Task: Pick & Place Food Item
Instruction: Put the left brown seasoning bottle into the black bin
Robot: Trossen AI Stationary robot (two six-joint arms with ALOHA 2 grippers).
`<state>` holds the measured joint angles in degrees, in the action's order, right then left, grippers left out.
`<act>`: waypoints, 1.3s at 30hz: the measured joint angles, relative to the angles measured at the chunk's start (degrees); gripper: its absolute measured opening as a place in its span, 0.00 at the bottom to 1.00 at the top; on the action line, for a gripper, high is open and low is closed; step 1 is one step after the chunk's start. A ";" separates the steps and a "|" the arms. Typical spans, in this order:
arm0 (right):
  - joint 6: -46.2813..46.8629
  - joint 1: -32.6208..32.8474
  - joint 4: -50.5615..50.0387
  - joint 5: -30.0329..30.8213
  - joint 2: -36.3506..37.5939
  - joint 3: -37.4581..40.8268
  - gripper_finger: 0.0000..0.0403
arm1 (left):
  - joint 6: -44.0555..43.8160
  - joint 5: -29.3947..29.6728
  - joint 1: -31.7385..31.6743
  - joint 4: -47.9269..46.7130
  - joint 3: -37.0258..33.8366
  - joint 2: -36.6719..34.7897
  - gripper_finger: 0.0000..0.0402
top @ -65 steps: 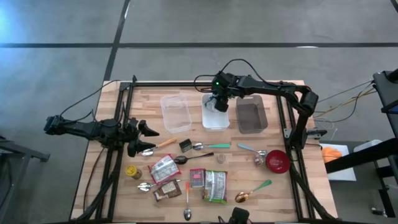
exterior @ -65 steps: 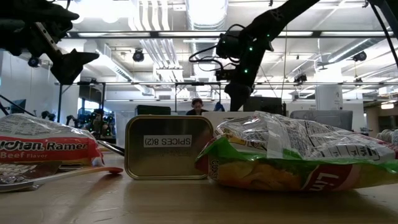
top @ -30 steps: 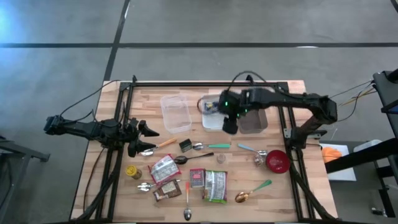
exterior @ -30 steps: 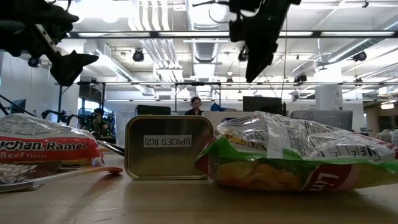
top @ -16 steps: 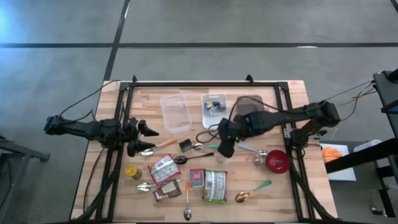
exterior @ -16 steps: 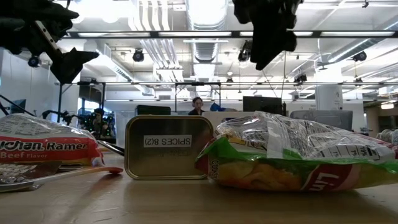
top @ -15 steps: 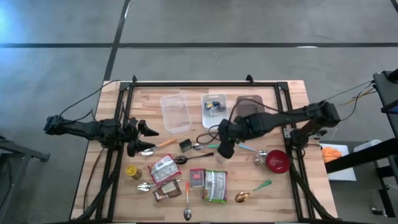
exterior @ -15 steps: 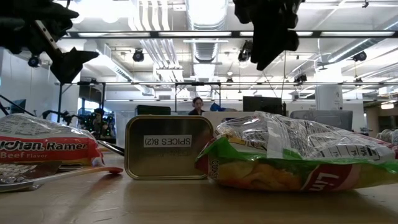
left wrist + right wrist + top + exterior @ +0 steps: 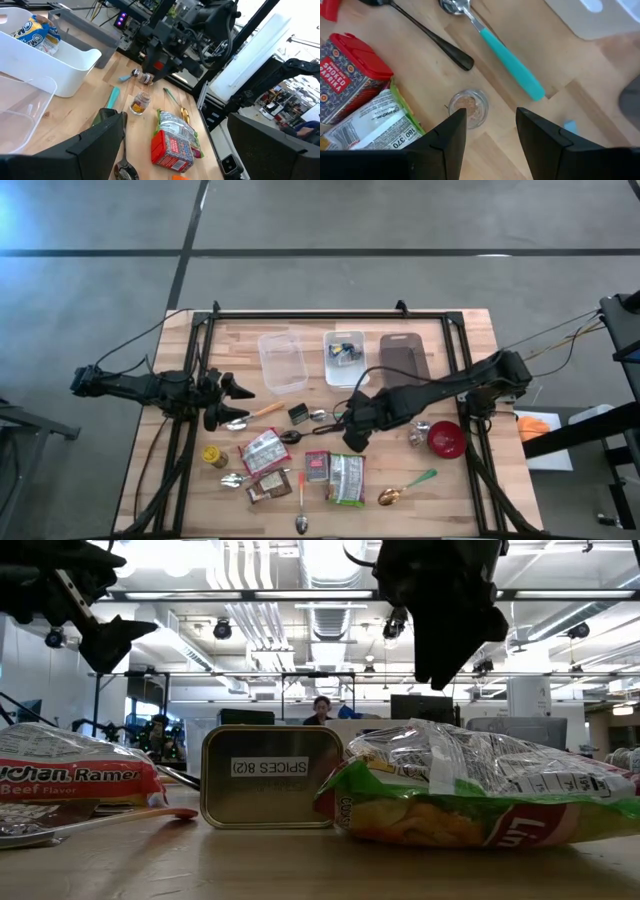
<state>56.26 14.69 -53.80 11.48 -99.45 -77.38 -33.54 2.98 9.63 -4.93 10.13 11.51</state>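
Left jaws: spread wide, nothing between them. They hang level at the left edge of the tabletop (image 9: 450, 480), waiting. Just below their tips lies an orange-handled spoon (image 9: 262, 411). Ahead of them, toward the far edge, stands a clear empty container (image 9: 283, 361). Off to their near side are a yellow-lidded jar (image 9: 211, 453) and a ramen packet (image 9: 263, 449).

Right jaws: parted, holding nothing, pointing steeply down over the middle of the tabletop, well apart from the left jaws. The small spice jar (image 9: 468, 108) stands upright on the wood directly under the gap between the two fingers. It is not touched as far as the right wrist view shows. From overhead the arm hides it. The left wrist view shows the jar (image 9: 140, 103) under the right jaws with air between them.

Around the right jaws:
- A red smoked-paprika tin (image 9: 347, 75) and a green packet (image 9: 380, 127) lie just beside the jar, toward the near edge.
- A black spoon (image 9: 432, 40) and a teal-handled spoon (image 9: 512, 65) lie on the far side of the jar.
- Beyond the jaws, at the far edge, sit a white bin (image 9: 344, 370) holding snack packs, then a grey bin (image 9: 404, 363).
- To the right of the jaws is a red bowl (image 9: 446, 439).
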 joint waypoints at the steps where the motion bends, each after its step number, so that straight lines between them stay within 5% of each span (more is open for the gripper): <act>1: 0.46 -0.02 0.06 -0.54 -0.03 0.00 0.42 | 0.00 0.00 -0.02 -0.10 0.04 0.00 0.90; 17: -0.15 -0.08 7.56 -9.84 0.01 3.87 0.42 | -1.03 0.00 0.00 -1.01 0.13 0.35 0.90; 39: -5.13 -1.48 8.44 -14.27 -4.47 3.58 0.42 | -1.05 0.00 -0.02 -2.84 0.07 0.39 0.90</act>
<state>51.14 13.21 -45.36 -2.79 -103.92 -73.80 -34.59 2.98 9.61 -7.77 10.20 11.90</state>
